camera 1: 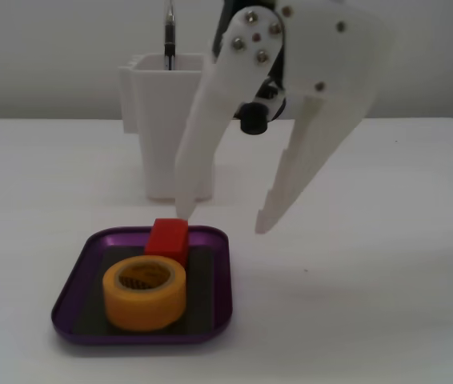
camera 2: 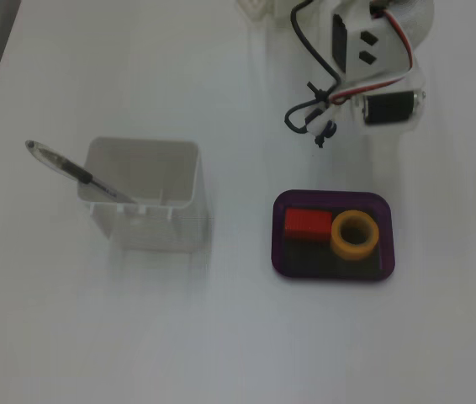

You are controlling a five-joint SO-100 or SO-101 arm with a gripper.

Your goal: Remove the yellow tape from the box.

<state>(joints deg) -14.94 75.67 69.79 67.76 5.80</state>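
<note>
The yellow tape (camera 1: 144, 293) lies flat in the purple box (camera 1: 74, 282), toward its front; in the fixed view from above it (camera 2: 355, 235) is in the right half of the box (camera 2: 330, 198). A red block (camera 1: 167, 238) lies right behind it (camera 2: 308, 225). My white gripper (camera 1: 222, 220) hangs open and empty above the table. Its left fingertip (camera 1: 182, 210) hovers over the table, outside the box. Its right fingertip (camera 1: 263, 226) is outside the box. It touches nothing.
A tall white container (camera 1: 165, 132) with a pen (camera 2: 70, 168) in it stands behind the box in the front fixed view, and left of it (camera 2: 141, 189) from above. The arm's body with cables (camera 2: 372, 76) is at the top of the view from above.
</note>
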